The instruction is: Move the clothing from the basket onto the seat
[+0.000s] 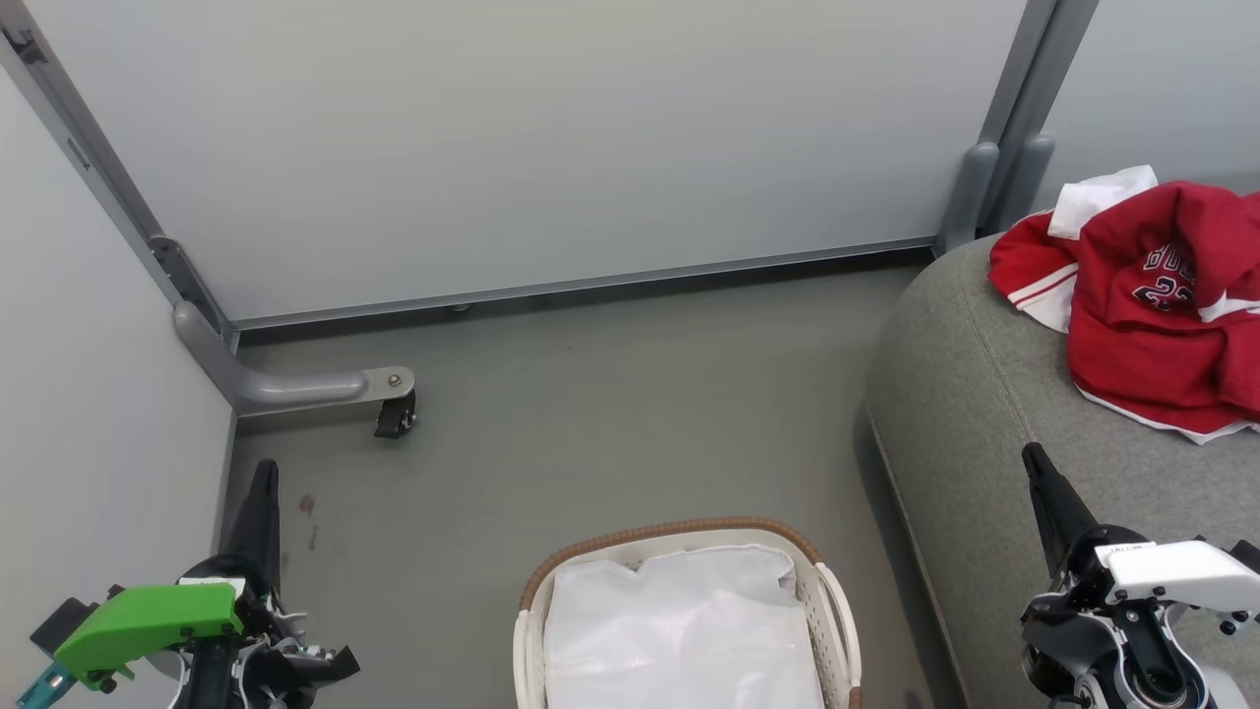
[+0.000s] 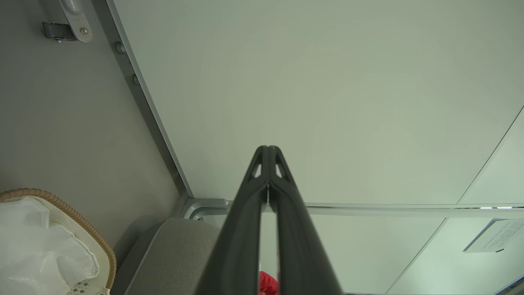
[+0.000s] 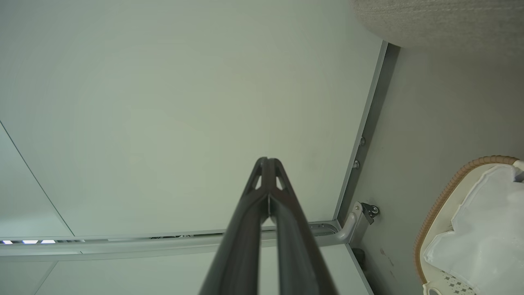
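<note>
The left tool (image 1: pixel 264 481) stands at the lower left with its two dark fingers pressed together to a single point, holding nothing. The left wrist view shows the same: tips meeting (image 2: pixel 268 150). The right tool (image 1: pixel 1036 461) is likewise pinched shut and holding nothing, its point rising over the edge of the seat (image 1: pixel 970 414); in the right wrist view its tips touch (image 3: pixel 268 160). That makes two tools, one under a green wrist cover (image 1: pixel 148 618) and one under a white wrist cover (image 1: pixel 1181 573).

The clothing (image 1: pixel 1147 335) lies in one rumpled red heap on the one grey seat, at the far right, well apart from the basket (image 1: pixel 679 528). How many garments are in the heap I cannot tell. White trim and stripes show at its edges, and a white piece (image 1: pixel 1101 195) sticks out at its top. On the red there is dark lettering over a number, folded over: it looks like "BU" and "2", the rest hidden.

One basket sits on the floor (image 1: pixel 610 414) between the tools, and in it one white liner (image 1: pixel 679 630). One caster (image 1: pixel 396 418) stands by the partition. In the left wrist view one paper notice (image 2: pixel 495 235) hangs on a panel, its print too small to read.
</note>
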